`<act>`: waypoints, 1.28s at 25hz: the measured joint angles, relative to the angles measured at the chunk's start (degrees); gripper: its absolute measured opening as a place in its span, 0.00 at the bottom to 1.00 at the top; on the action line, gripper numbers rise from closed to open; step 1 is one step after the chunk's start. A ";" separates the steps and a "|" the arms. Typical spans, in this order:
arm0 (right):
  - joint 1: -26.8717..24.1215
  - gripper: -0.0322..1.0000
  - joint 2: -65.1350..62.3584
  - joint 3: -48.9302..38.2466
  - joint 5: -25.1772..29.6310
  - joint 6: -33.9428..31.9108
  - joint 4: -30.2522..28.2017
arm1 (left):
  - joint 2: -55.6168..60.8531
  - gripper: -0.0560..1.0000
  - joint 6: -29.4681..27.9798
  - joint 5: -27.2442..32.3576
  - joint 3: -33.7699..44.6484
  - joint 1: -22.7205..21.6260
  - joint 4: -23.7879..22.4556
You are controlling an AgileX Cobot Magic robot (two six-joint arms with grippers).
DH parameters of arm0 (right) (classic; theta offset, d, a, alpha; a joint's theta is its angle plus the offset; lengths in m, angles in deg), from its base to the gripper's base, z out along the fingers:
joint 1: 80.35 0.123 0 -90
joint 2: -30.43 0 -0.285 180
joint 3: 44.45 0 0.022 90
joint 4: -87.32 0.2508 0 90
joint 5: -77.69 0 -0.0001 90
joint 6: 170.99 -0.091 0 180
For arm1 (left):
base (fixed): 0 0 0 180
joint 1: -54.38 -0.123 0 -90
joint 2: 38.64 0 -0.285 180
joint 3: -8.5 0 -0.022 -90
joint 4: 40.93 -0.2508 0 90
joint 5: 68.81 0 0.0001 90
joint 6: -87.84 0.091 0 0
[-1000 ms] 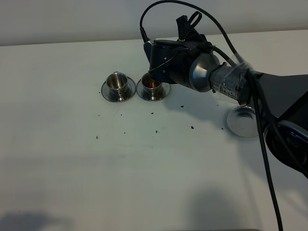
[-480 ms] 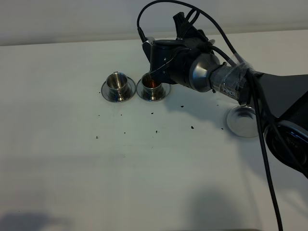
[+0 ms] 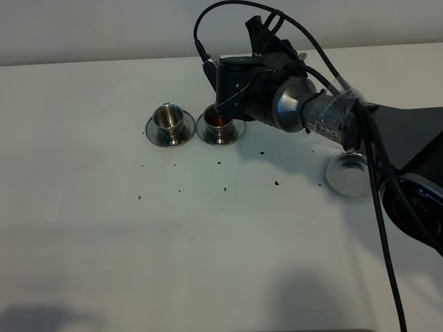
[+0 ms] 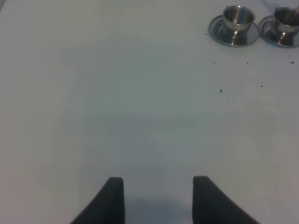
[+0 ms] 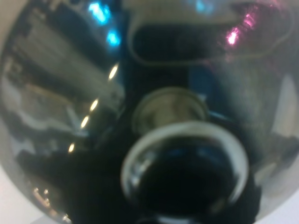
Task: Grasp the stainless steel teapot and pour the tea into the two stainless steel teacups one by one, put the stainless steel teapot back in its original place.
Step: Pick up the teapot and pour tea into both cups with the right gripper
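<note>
The stainless steel teapot (image 3: 277, 104) is tipped on its side above the table, its thin spout (image 3: 219, 108) over the right teacup (image 3: 219, 124), which holds reddish-brown tea. The left teacup (image 3: 166, 119) stands on its saucer beside it, and I see no tea in it. My right gripper (image 3: 273, 52) is shut on the teapot; the right wrist view is filled by the lid and knob (image 5: 184, 172). The wide steel saucer (image 3: 349, 174) lies bare to the right. My left gripper (image 4: 159, 200) is open and empty, far from both cups (image 4: 239, 18).
Several dark specks (image 3: 225, 188) lie scattered on the white table (image 3: 104, 228) in front of the cups. The right arm and its cables (image 3: 377, 180) cross above the wide saucer. The table's back edge runs just behind the teapot.
The teapot and right gripper have tilted slightly further toward the right cup. The cups, saucers and left gripper have not moved.
</note>
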 joint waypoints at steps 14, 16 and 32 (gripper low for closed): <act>0.00 0.21 0.00 0.00 -0.38 -0.97 3.21 | 0.00 0.41 0.00 0.00 0.00 0.00 0.00; 0.00 0.21 0.00 0.00 -0.08 -1.75 4.91 | 0.00 0.41 0.05 0.00 0.00 0.00 0.00; 0.00 0.21 0.00 6.17 7.77 -9.76 18.82 | 0.00 0.41 0.10 0.00 0.00 0.00 0.00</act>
